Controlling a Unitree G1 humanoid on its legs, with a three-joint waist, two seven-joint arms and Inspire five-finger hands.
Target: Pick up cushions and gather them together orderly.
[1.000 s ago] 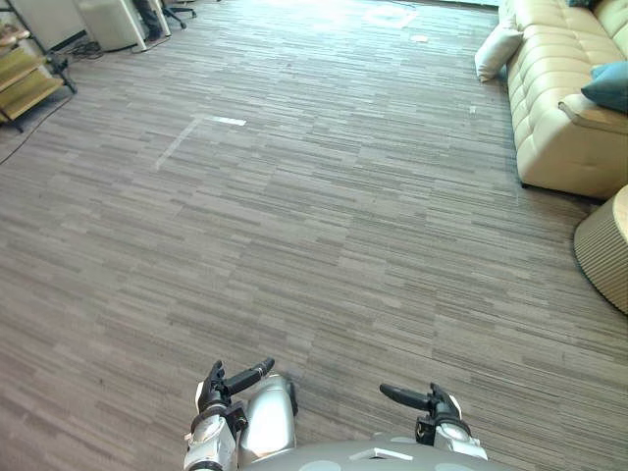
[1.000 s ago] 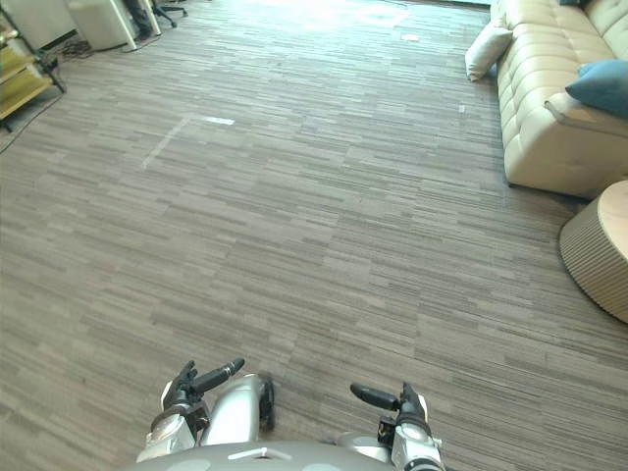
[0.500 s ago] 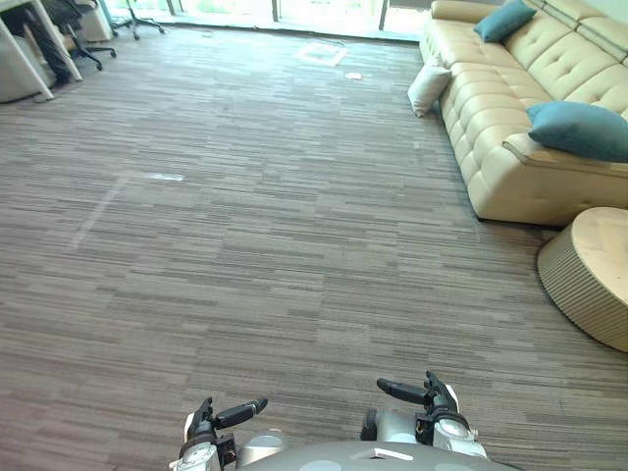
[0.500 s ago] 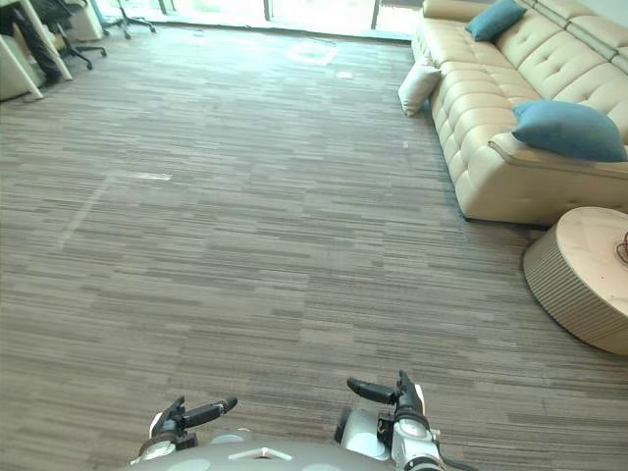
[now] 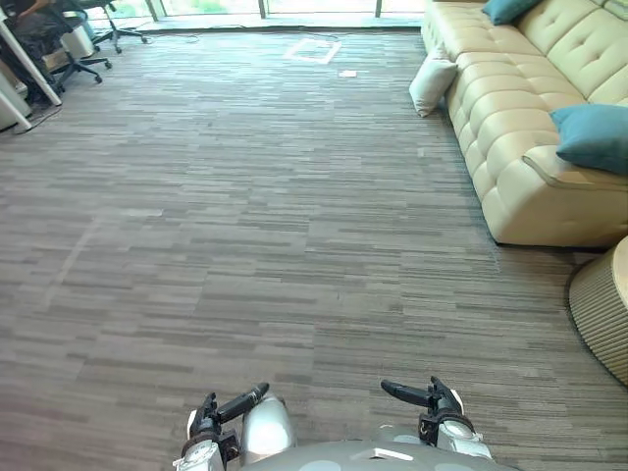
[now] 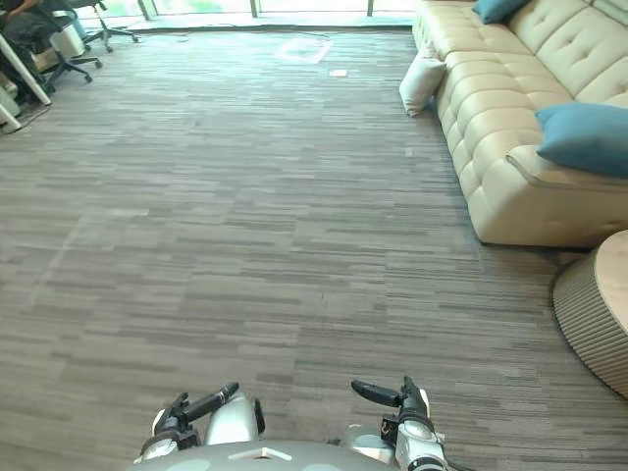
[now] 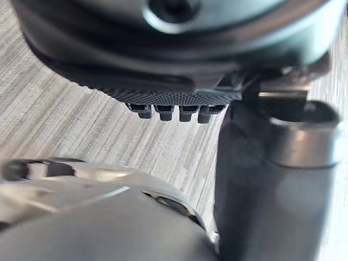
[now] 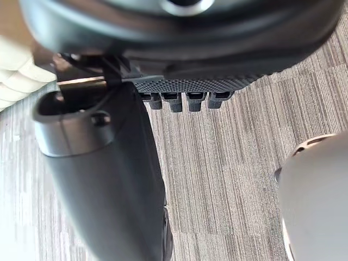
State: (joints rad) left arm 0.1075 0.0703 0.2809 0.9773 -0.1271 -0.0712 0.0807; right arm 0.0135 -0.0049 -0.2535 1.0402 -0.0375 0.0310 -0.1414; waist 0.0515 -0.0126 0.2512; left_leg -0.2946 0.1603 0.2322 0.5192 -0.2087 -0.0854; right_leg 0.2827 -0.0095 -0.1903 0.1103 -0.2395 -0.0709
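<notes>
Nearest us, our left hand (image 5: 221,417) and right hand (image 5: 435,400) hang low at our sides just above the carpeted floor (image 5: 294,245). Both are released, fingers relaxed and holding nothing, each thumb pointing inward toward the other. Neither arm is raised or reaching, and both wrist views look down past the fingertips at bare carpet.

We judge the step in hand to be the approach, since no cushion is within reach. Ahead on our right stands a round ribbed table (image 5: 601,312), and just beyond it is the near end of the cream sofa (image 5: 520,128). A teal cushion (image 5: 595,137) lies on the sofa by that end. Farther along, a white cushion (image 5: 433,85) stands on the floor, leaning against the sofa's front. A second teal cushion (image 5: 508,9) sits at the sofa's far end.

The white cushion looks like the stray one, so we would head for it first. We should walk across the open carpet, keep well clear of the round table, and stop squarely facing the cushion. It is soft and bulky, so we would take it between both hands rather than pinch a corner.

Well apart on the far left stands an office chair (image 5: 86,54).
</notes>
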